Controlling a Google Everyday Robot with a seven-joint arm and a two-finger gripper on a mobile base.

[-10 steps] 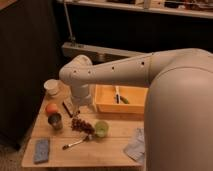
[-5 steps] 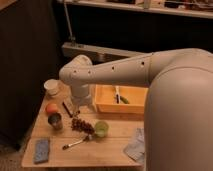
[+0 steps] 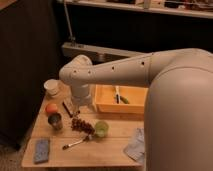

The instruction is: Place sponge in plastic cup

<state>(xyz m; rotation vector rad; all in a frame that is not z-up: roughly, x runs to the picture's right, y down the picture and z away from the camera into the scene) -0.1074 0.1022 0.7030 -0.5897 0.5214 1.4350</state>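
Note:
A blue-grey sponge [image 3: 41, 150] lies flat at the front left corner of the wooden table [image 3: 95, 154]. A light green plastic cup [image 3: 101, 129] stands near the middle of the table, next to a bunch of dark grapes [image 3: 81, 125]. My gripper [image 3: 75, 107] hangs from the white arm over the left half of the table, above and behind the grapes. It is well away from the sponge and left of the cup. Nothing shows in it.
A white bowl [image 3: 51, 87] stands at the back left. An orange fruit [image 3: 51, 108] and a dark metal cup [image 3: 55, 120] are on the left. A spoon [image 3: 75, 143] lies in front. A yellow tray [image 3: 121, 99] with utensils is at the back right. A crumpled cloth [image 3: 136, 146] lies at the right edge.

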